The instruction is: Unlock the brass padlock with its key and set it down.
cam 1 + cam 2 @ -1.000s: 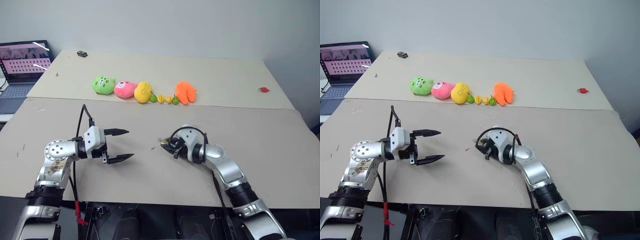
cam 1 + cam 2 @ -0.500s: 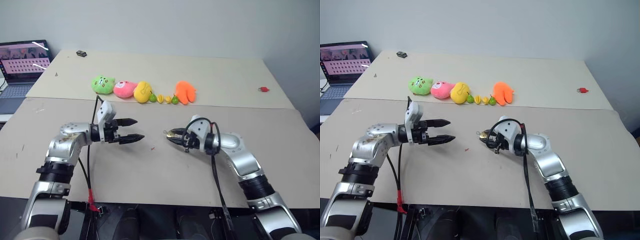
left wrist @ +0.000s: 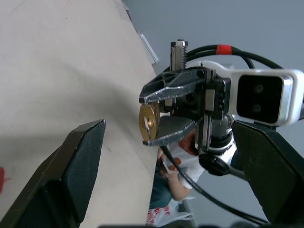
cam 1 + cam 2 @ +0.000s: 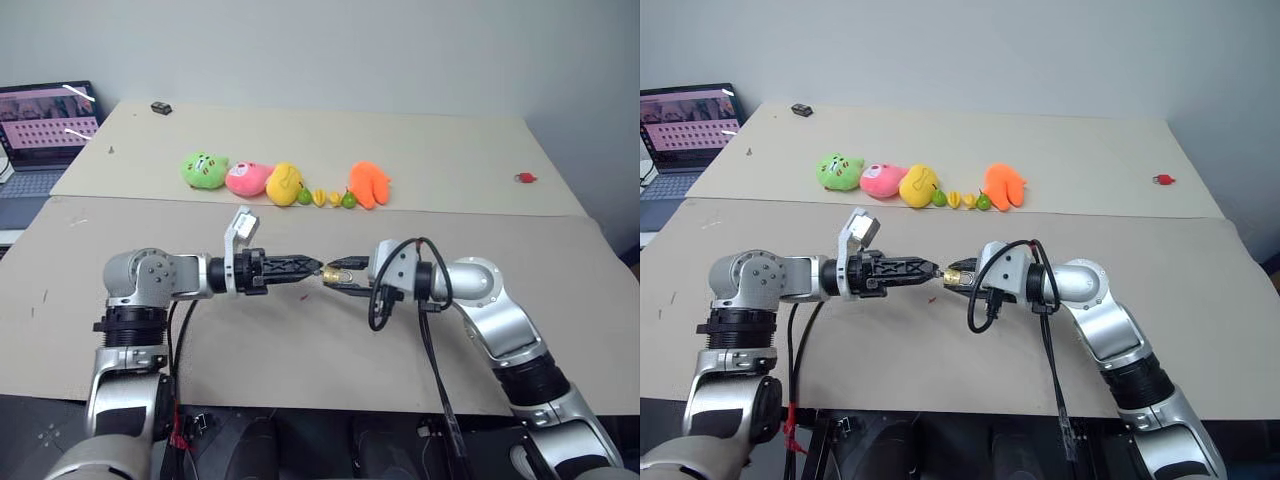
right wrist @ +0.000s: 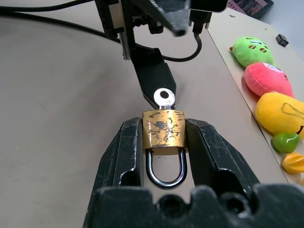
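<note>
Facing each other tip to tip above the beige table point(image 4: 560, 300), the robot's two arms meet near the middle of the scene, level and end-on, with a row of plush toys point(image 4: 285, 183) well behind them. The right gripper point(image 5: 164, 142) is clamped on the brass padlock point(image 5: 163, 132), one black finger pressed to each narrow edge of the body, the silvery shackle loop lying back between the fingers toward the wrist. The key point(image 5: 164, 97) stands in the lock's far face, its round bow jutting straight out along the padlock's long axis — directly toward the left gripper point(image 4: 312, 268). That gripper's two fingers stand spread wide, holding nothing; in its own wrist view they flank the padlock's end face on either side without touching it. Lock and key hang in the air, off the table, just beyond the left fingertips point(image 4: 930, 269) and in line with them. By this reading the key has yet to be gripped and turned — the left arm is the nearer and the only free one, and its coming move depends on closing squarely over the small bow, since a slight misalignment could let the fingers pinch the brass body instead.
</note>
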